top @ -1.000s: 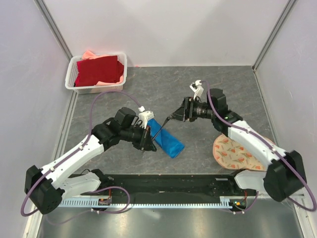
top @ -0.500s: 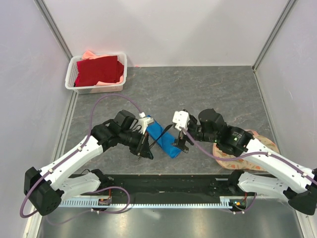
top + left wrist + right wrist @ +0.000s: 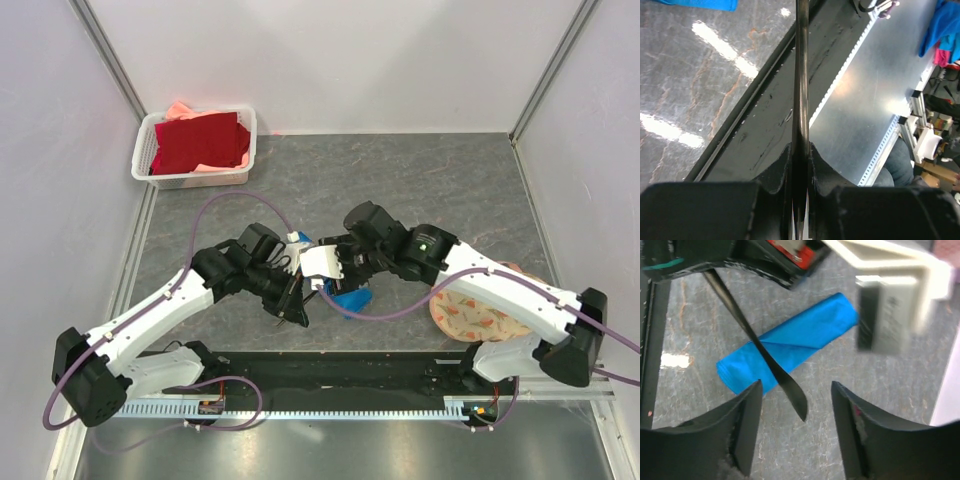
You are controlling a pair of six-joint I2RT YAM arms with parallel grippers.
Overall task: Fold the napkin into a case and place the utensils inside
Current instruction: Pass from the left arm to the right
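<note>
One black utensil (image 3: 801, 75) is kept pinched in the left claw (image 3: 800, 150), with its tip hung over the blue case (image 3: 805, 337) laid flat on the surface (image 3: 690, 325). Its long axis is crossed against the case's, so realigning is probably needed. The right claw (image 3: 796, 395) is held spread and empty, right above.

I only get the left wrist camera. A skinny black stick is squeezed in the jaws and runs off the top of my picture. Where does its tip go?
Observer: That stick is a black utensil. The right wrist view shows it crossing over the folded blue napkin, with its tip poking out past the cloth, not tucked inside.
Operator: Is the other arm grabbing something too?
Observer: No. The right gripper hangs above the napkin with its jaws open and nothing in them.
</note>
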